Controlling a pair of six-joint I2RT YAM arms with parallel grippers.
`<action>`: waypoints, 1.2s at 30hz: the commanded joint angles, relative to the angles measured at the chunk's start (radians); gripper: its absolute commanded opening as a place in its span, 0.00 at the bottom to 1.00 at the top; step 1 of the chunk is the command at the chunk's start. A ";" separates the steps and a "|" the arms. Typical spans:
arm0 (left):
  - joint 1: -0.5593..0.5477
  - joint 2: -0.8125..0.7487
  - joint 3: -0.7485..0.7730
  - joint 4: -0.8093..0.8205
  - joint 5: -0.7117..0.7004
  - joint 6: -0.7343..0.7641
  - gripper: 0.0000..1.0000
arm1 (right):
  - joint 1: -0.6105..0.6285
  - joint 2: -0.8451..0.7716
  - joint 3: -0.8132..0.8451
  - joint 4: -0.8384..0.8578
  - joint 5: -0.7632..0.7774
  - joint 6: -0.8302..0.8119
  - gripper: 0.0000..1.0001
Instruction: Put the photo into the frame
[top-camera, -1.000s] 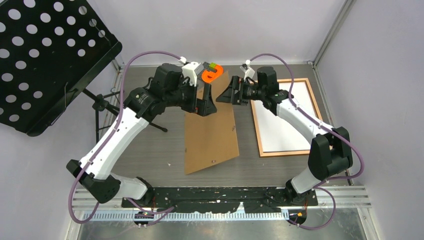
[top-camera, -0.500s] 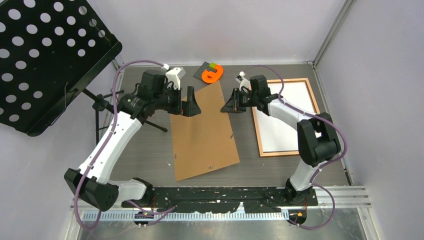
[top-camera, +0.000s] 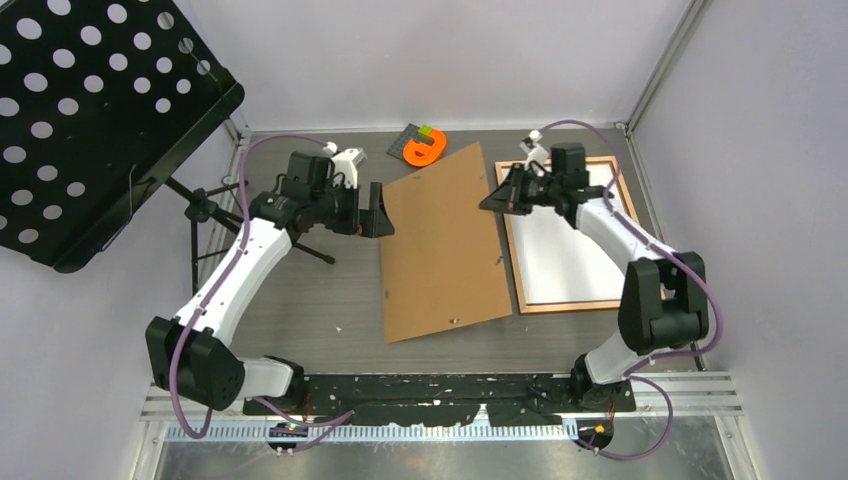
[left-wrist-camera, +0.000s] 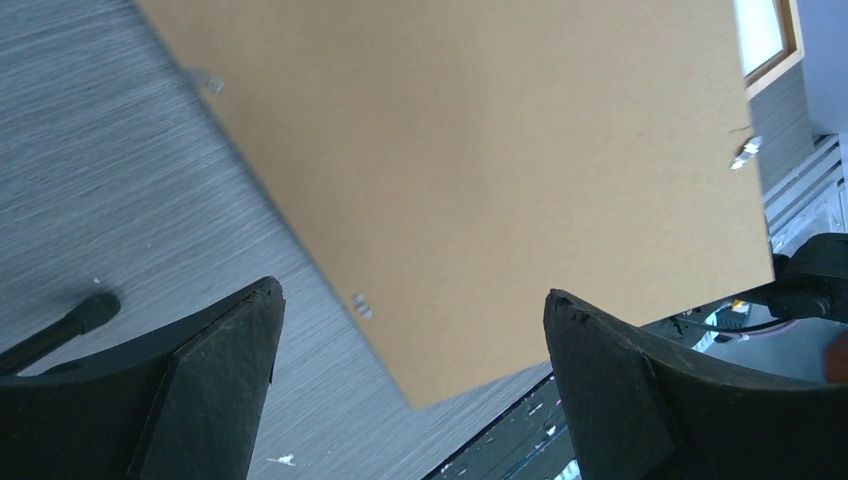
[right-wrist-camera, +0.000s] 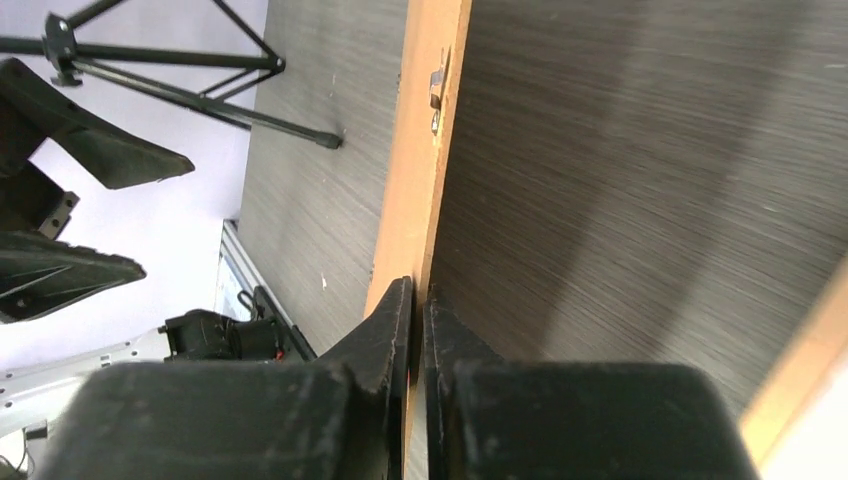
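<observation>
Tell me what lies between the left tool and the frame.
The backing board fills the stretch between the left tool and the frame, as the top view shows. The right tool pinches the board's edge on the frame side.

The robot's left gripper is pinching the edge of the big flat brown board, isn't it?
Not quite. It is the right gripper, not the left, that is pinching the edge of the big flat brown board. The right wrist view shows its two fingers shut on that edge. The left gripper is open and holds nothing.
</observation>
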 joint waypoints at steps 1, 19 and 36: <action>0.001 0.020 0.018 0.084 0.043 0.019 0.98 | -0.114 -0.139 -0.009 -0.043 -0.025 -0.149 0.06; -0.058 0.126 0.032 0.188 0.026 -0.026 0.97 | -0.534 -0.204 0.128 -0.640 -0.125 -0.674 0.06; -0.240 0.624 0.111 0.445 0.162 -0.297 0.93 | -0.625 -0.146 0.009 -0.553 -0.161 -0.696 0.06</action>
